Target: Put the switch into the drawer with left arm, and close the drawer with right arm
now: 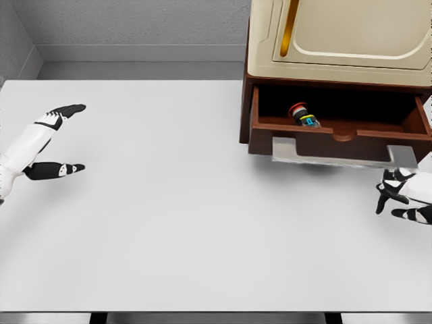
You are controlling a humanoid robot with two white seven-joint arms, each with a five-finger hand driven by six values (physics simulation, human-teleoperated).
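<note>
The switch [303, 115], a small cylinder with a red cap and a yellow and black body, lies tilted inside the open dark-brown drawer [337, 143] of the cream cabinet [337, 40]. My left hand [57, 142] is far off at the table's left edge, fingers spread and holding nothing. At the right edge, my right hand [398, 194] hovers just below the drawer's right front corner, fingers loosely spread and empty.
The cabinet stands at the back right of the white table [169, 202]. A grey handle plate [331, 155] runs along the drawer front. Grey walls close off the back and left.
</note>
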